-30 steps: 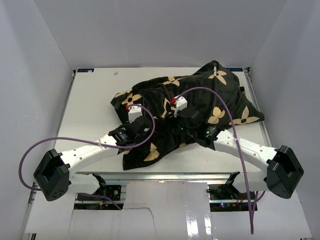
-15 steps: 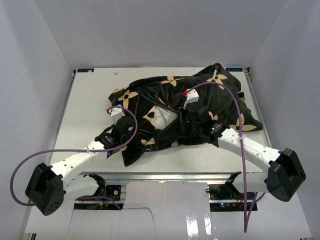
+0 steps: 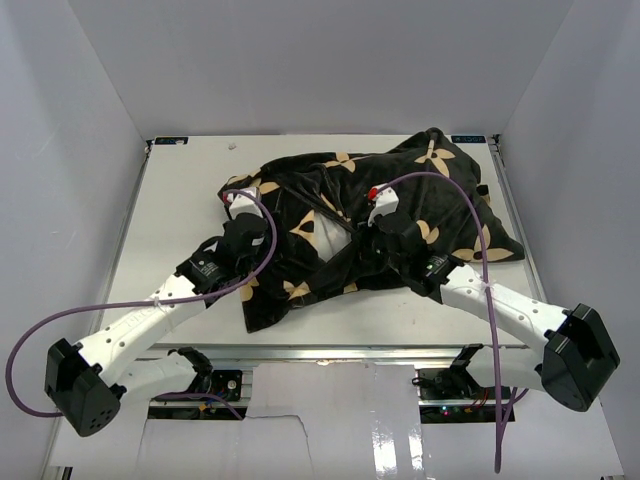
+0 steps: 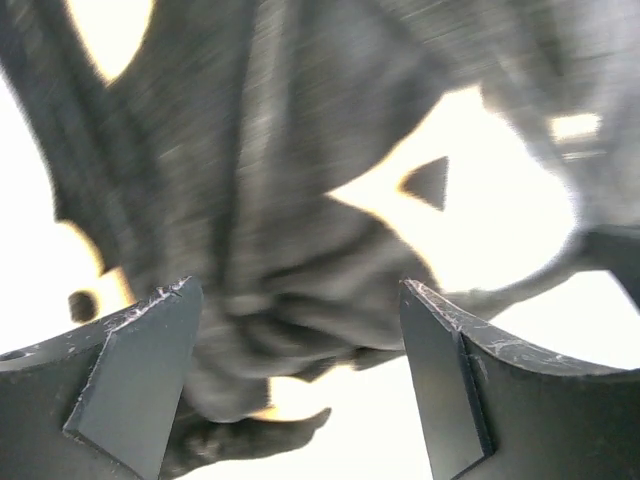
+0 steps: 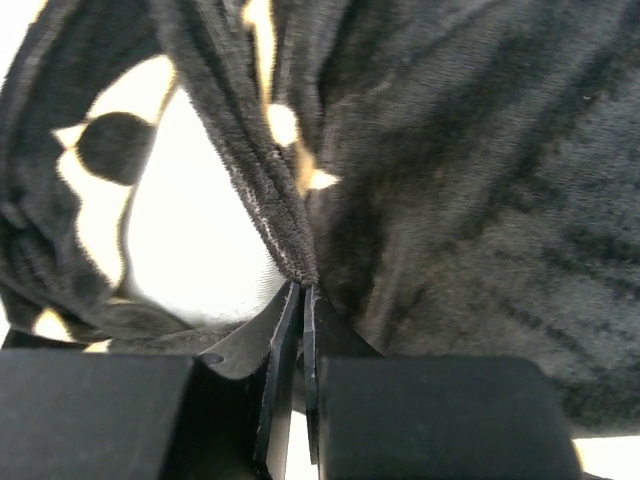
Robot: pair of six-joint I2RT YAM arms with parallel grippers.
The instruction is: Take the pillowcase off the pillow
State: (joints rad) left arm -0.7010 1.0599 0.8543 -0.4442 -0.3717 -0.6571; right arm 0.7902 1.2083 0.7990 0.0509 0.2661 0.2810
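The right gripper (image 5: 302, 300) was closed tight on a fold of the pillowcase (image 5: 450, 150). The left gripper (image 4: 298, 300) stood wide open, empty, pillowcase fabric just beyond its fingertips.

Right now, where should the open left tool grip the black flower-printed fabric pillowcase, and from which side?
Probably the black flower-printed pillowcase's bunched hem left of the pale opening, approached from the left: the right tool pinches the opposite edge, so opposed pulls would widen it.
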